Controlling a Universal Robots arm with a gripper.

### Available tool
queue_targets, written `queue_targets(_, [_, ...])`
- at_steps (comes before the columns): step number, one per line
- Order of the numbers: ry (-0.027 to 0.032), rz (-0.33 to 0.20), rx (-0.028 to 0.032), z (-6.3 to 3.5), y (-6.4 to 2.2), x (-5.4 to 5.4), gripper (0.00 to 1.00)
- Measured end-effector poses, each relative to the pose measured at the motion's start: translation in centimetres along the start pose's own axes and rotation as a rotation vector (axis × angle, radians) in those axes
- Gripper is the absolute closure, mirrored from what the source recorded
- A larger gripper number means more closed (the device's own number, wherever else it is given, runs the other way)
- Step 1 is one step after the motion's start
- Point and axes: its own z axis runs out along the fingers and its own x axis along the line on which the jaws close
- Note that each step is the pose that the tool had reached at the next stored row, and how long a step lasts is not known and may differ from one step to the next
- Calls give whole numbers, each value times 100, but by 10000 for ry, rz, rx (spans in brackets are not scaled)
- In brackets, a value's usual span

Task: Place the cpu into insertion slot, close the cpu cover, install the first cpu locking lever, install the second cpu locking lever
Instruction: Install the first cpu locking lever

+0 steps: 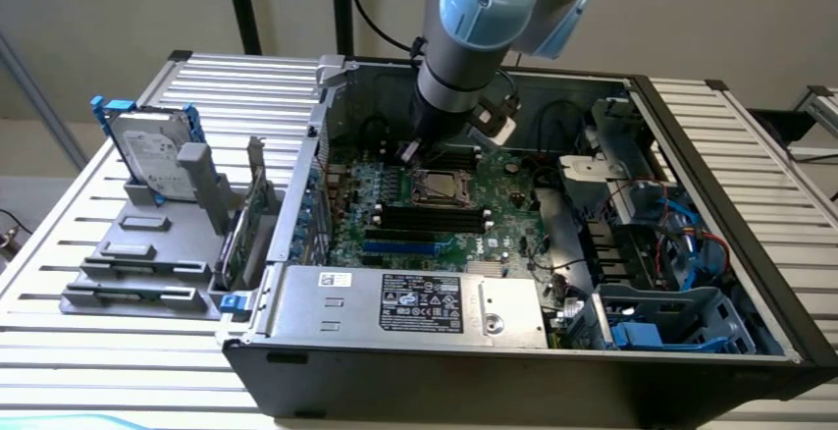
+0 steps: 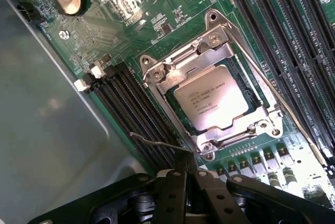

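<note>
One slatted table (image 1: 53,283) carries everything, and on it lies an open computer case (image 1: 524,376). Reading the exterior view as a clock face centred on the socket, the arm (image 1: 478,27) comes down from 12 o'clock, the power supply (image 1: 392,302) lies at 6, and a hard drive (image 1: 144,150) stands outside the case at 9. The motherboard (image 1: 511,209) lines the case floor, with the memory slots (image 1: 426,219) just toward 6 from the socket.

The gripper (image 2: 186,170) hangs at about 11 o'clock of the socket, its fingers pressed together with nothing between them. The cpu cover (image 2: 159,72) is down over the insertion slot (image 2: 246,80). The cpu (image 2: 212,98) lies flat inside, its pale lid showing through the cover's window. One locking lever (image 2: 272,103) runs along a side of the cover; whether it is hooked I cannot tell. The other lever (image 2: 157,143) stands off from the frame over the memory slots, bent end free, its other end right by the fingertips; contact cannot be told.

By its looks, that lever is a thin, springy steel wire: light, stiff along its length, slick, and likely to snap back. Its bent handle end seems the place to push or hook, keeping pressure off the fragile board and chip.
</note>
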Motion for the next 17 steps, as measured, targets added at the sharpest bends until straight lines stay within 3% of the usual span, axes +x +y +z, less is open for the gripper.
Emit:
queue_targets(13, [-80,14,-55,12,61,87,89])
queue_targets(17, [-133,24,-85,9,94,110,89])
